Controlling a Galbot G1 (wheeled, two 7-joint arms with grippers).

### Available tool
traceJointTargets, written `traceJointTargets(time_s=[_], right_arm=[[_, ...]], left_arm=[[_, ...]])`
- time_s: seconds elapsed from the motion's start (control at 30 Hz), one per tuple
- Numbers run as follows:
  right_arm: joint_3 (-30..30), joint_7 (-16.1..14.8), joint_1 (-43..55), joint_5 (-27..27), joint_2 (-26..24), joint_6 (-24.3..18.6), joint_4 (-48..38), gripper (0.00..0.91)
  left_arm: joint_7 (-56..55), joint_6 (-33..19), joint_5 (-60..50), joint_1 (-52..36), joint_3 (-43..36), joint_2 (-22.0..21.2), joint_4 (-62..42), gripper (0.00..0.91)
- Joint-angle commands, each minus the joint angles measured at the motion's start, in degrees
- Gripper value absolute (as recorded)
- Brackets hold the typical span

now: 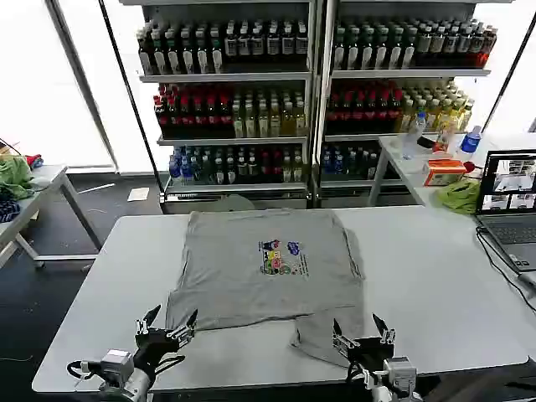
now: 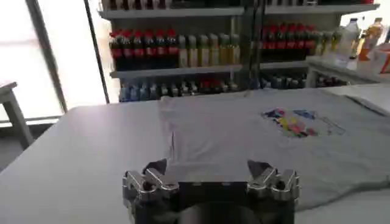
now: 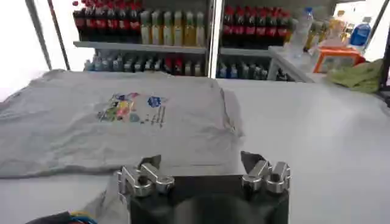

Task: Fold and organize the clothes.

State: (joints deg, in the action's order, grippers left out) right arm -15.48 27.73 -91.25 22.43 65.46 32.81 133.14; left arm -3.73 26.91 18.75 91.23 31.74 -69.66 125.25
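I hold both grippers, left (image 1: pixel 167 328) and right (image 1: pixel 363 333), spread wide and empty at the table's (image 1: pixel 435 276) near edge, shirt (image 1: pixel 260 268) hem just ahead, the right one nearer its folded-under flap.

This is looking like a robot test lab that is imitating a small shop. At twelve o'clock, metal shelves (image 1: pixel 310 100) are carrying many rows of drink bottles (image 1: pixel 226 46), as in a store. At three o'clock, an open laptop (image 1: pixel 508 201) is standing on the grey table (image 1: pixel 435 276), showing camera pictures. At two o'clock, a side table (image 1: pixel 410 167) is holding loose bottles and a box.
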Motion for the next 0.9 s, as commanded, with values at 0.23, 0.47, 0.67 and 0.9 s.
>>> traceJointTargets(time_s=[0.23, 0.47, 0.67, 0.9], right_arm=[[0.95, 1.87, -1.99, 0.86, 0.84, 0.29, -1.57, 0.907], [1.13, 2.91, -2.79, 0.78, 1.33, 0.21, -2.3, 0.907], [1.74, 2.91, -2.94, 0.28, 1.81, 0.15, -2.31, 0.907], [1.95, 2.88, -3.08, -0.2, 2.06, 0.03, -2.65, 0.907]], left_arm=[[0.47, 0.75, 0.96, -0.99, -0.24, 0.8, -3.42, 0.907], [0.73, 0.72, 1.04, -1.06, -0.46, 0.92, -4.31, 0.907], [0.9, 0.72, 0.87, -0.99, -0.67, 1.17, -4.73, 0.907], [0.96, 0.65, 0.87, -1.15, -0.68, 0.83, -5.92, 0.907]])
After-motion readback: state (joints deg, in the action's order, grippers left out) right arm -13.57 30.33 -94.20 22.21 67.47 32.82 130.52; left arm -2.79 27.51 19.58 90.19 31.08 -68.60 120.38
